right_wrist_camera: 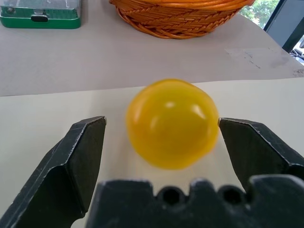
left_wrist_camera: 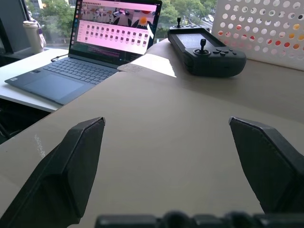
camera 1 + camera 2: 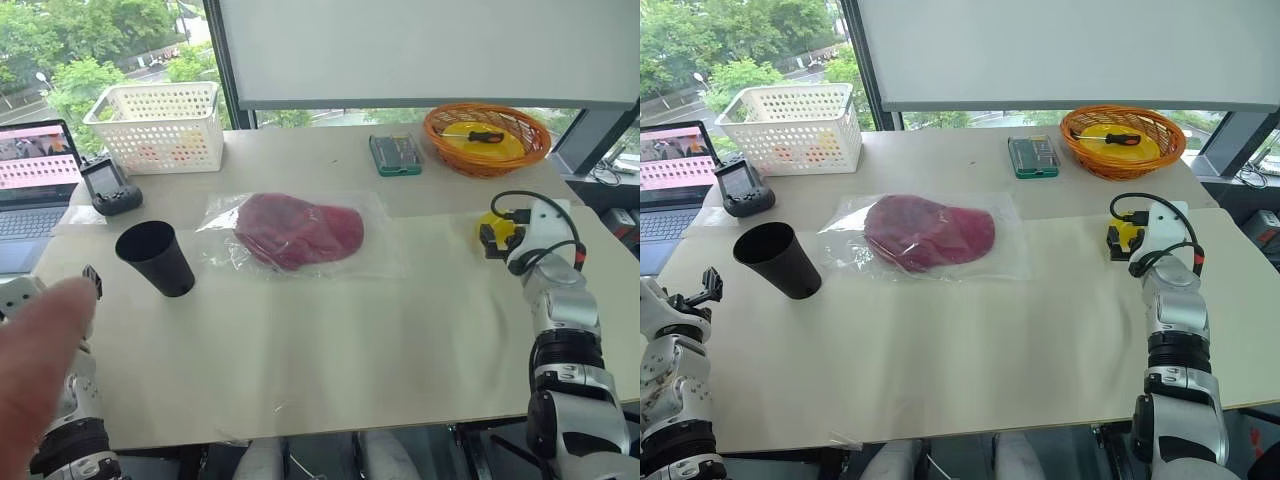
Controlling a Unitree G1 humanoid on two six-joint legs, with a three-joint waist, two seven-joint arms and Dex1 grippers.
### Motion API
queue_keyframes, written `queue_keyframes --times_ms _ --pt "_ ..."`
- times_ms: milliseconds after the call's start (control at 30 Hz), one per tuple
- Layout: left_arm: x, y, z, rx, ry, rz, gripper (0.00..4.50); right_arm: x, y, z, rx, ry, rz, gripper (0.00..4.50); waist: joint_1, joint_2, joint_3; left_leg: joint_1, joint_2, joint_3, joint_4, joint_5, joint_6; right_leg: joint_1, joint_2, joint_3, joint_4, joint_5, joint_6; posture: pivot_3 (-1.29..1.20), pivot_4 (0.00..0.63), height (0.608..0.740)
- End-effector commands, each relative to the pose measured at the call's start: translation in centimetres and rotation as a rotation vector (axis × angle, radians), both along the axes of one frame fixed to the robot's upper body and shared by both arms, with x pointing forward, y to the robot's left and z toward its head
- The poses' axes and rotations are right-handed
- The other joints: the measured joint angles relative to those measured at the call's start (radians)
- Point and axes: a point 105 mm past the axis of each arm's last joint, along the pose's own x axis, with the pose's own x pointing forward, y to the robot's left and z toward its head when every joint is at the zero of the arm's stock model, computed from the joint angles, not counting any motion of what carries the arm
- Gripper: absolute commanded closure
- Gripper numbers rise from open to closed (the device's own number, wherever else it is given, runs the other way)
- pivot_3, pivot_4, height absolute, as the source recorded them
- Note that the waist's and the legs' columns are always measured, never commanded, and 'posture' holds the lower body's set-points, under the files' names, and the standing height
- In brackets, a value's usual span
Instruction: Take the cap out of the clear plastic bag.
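- Pale beige worktop [image 3: 940, 340] by a window with green trees beyond carries everything but the laptop.
- Right gripper [image 1: 164, 142] has its black fingers spread wide, a glossy yellow ball [image 1: 172, 122] sitting between them with a gap on the left side only; it hovers at the worktop's right side.
- Left gripper [image 2: 171, 161] is likewise spread wide over bare worktop at the left edge, holding nothing.
- Dark red fabric cap [image 3: 930, 232] lies flattened, wholly inside the clear, crinkly, glossy plastic bag [image 3: 1015, 250], at the worktop's middle, well apart from both grippers.
- Black tapered cup [image 3: 777, 259] stands left of the bag.
- Further out: a black handheld controller [image 2: 206, 50], an open laptop [image 2: 90, 52], a white perforated basket [image 3: 792, 126], a green case [image 3: 1033, 156], an orange wicker basket [image 3: 1123, 140].
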Motion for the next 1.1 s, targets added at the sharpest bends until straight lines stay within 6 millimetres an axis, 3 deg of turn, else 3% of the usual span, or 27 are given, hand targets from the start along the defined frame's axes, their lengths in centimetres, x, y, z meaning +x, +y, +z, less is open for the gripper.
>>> queue_keyframes --times_ms 33,167,200,267,333,467,567,733,933,1100 --pt "0.9 -0.6 2.0 0.041 -0.057 -0.064 0.0 0.0 -0.1 2.5 -0.055 -0.07 0.006 0.02 0.0 0.0 0.0 0.0 0.0 0.0 0.0 0.0 0.0 0.0 0.0 0.0 0.0 0.0 0.0 0.0 0.15 0.736" --pt "2.3 -3.2 3.7 0.065 -0.094 -0.27 0.0 0.8 4.3 4.2 -0.076 -0.078 0.23 0.02 -0.001 0.0 0.0 0.0 0.0 0.0 0.0 0.0 0.0 0.0 0.0 0.0 0.0 0.0 0.0 0.0 0.15 0.736" --pt "2.3 -4.0 4.4 0.099 -0.087 -0.342 0.0 0.6 6.9 4.9 -0.074 -0.067 0.375 0.02 -0.004 0.0 0.0 0.0 0.0 0.0 0.0 0.0 0.0 0.0 0.0 0.0 0.0 0.0 0.0 0.0 0.15 0.736" --pt "1.5 -5.0 5.6 0.148 -0.064 -0.462 0.0 -0.9 11.6 5.9 -0.1 -0.031 0.657 0.02 -0.016 0.0 0.0 -0.001 0.001 0.0 0.0 0.0 0.0 -0.001 0.001 0.0 0.0 0.0 0.0 0.0 0.15 0.736" --pt "0.3 -4.7 6.5 0.19 -0.022 -0.524 0.0 -2.7 14.0 6.2 -0.129 0.027 0.837 0.02 -0.027 0.0 0.0 -0.002 0.002 0.0 0.0 0.0 0.001 -0.002 0.001 0.0 0.0 0.0 0.0 0.0 0.15 0.736" --pt "-1.4 -3.2 8.0 0.233 0.033 -0.534 0.0 -5.1 16.3 6.5 -0.148 0.103 1.024 0.02 -0.02 0.0 0.001 -0.001 0.002 0.0 0.0 -0.001 0.002 -0.002 0.001 -0.001 -0.001 -0.001 0.0 0.0 0.15 0.736" --pt "-2.5 -2.8 8.3 0.261 0.079 -0.555 0.0 -7.6 19.4 6.6 -0.16 0.145 1.223 0.02 -0.016 0.001 0.001 -0.001 0.002 0.0 0.0 -0.001 0.002 -0.002 0.001 -0.001 -0.002 -0.002 0.003 0.0 0.15 0.736" --pt "-4.7 -5.6 8.3 0.253 0.132 -0.74 0.0 -11.2 23.1 6.3 -0.191 0.173 1.462 0.02 -0.011 0.0 0.001 -0.001 0.004 0.0 0.0 -0.001 0.001 -0.002 0.001 -0.001 -0.003 -0.004 0.004 0.0 0.15 0.736" --pt "-7.4 -10.0 6.1 0.198 0.275 -1.011 0.0 -12.3 25.0 5.8 -0.214 0.175 1.539 0.02 -0.013 -0.003 0.001 -0.002 0.01 0.002 0.0 -0.003 -0.001 -0.003 0.003 -0.001 -0.004 -0.002 -0.002 0.0 0.15 0.736" --pt "-6.5 -8.3 4.8 0.266 0.316 -0.884 0.0 -12.6 25.7 5.6 -0.211 0.172 1.56 0.02 -0.016 -0.003 0.001 -0.001 0.015 0.005 0.0 -0.006 -0.003 -0.005 0.011 -0.001 -0.004 -0.003 -0.006 0.0 0.15 0.736"
